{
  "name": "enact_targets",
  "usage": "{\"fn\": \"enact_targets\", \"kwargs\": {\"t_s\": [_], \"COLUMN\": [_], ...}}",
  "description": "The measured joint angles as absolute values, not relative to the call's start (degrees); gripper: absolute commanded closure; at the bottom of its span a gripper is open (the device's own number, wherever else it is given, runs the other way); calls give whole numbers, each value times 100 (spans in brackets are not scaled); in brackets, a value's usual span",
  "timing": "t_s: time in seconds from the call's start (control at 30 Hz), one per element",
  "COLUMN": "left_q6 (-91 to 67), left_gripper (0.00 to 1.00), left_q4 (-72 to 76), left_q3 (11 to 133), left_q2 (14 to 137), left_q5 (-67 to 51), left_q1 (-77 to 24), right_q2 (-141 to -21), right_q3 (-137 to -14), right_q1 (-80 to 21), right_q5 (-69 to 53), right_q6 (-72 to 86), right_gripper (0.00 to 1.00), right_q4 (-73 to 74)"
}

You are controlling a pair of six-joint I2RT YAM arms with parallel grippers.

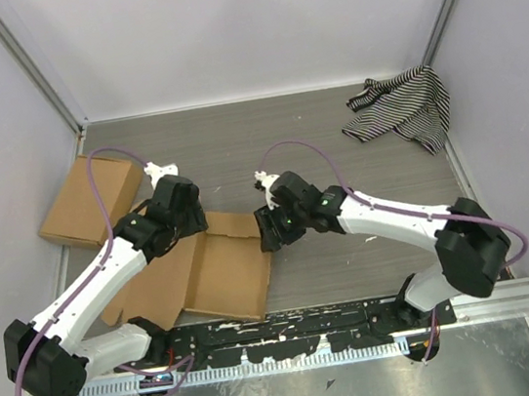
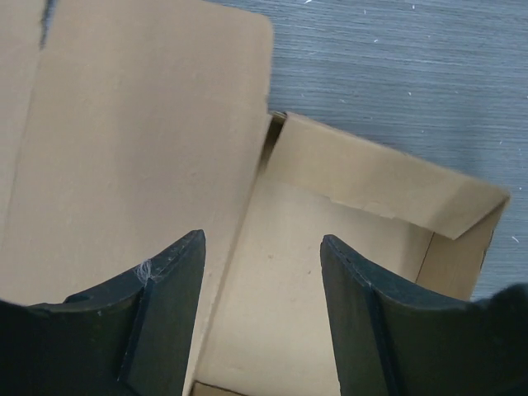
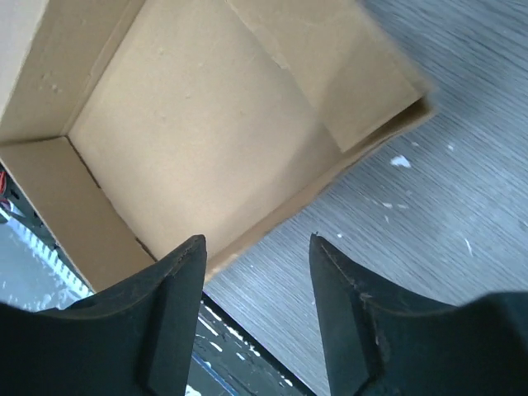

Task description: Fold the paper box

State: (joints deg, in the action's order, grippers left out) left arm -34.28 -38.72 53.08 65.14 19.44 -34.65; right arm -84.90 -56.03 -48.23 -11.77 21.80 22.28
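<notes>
Two-arm station seen from above, with both wrist views. At the near edge, a metal rail [image 1: 294, 337] carries the two arm bases. Just beyond it the paper box [image 1: 226, 277] lies on the table [image 1: 354, 274], left of centre. It is part-formed: an open tray half on the right with low walls raised, and a flat half spread out to the left under the left arm. Its long axis runs roughly left to right, a little skewed to the rail.

The left gripper [image 2: 262, 239] hangs above the fold between the flat half and the tray, jaws wide and holding nothing. The tray floor lies directly below and ahead of it.

The right gripper [image 3: 257, 239] sits at the tray's right wall, jaws apart and empty. That wall's edge runs diagonally just ahead of its left finger [image 3: 173, 313], and bare table shows under the other finger. Both grippers are close, but the right one appears better placed for the right wall and the left one for the fold.

The table is grey wood-grain with a few pale flecks. Farther back, a blockier cardboard box [image 1: 87, 198] rests by the left wall and a striped cloth [image 1: 404, 104] lies in the far right corner. Plain pale walls [image 1: 221, 27] enclose the space.
</notes>
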Motion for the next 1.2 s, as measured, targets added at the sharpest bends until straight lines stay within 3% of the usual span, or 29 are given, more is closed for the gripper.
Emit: {"fn": "enact_targets", "kwargs": {"t_s": [0.27,0.43,0.73,0.93,1.03,1.2], "left_q6": [-3524,-3583,-3806,-3828,-3846,-3863], "left_gripper": [38,38,37,37,37,37], "left_q4": [-3839,-3850,-3979,-4270,-4329,-4322], "left_q3": [5249,5192,4875,4875,4875,4875], "left_q2": [6552,6326,4936,5026,5030,5111], "left_q5": [1962,1966,2241,2333,2351,2375], "left_q1": [-3465,-3465,-3463,-3463,-3465,-3465], "right_q2": [-8110,-8189,-10235,-11222,-11275,-11257], "right_q3": [-5227,-5485,-8086,-8501,-8366,-7977], "right_q1": [-4772,-4748,-4751,-4751,-4751,-4751], "right_q5": [-62,189,-567,-875,-985,-819], "right_q6": [2357,1288,-318,-622,-642,-473], "right_gripper": [37,38,40,43,51,85], "right_q4": [2598,2530,2204,2366,2471,2440]}}
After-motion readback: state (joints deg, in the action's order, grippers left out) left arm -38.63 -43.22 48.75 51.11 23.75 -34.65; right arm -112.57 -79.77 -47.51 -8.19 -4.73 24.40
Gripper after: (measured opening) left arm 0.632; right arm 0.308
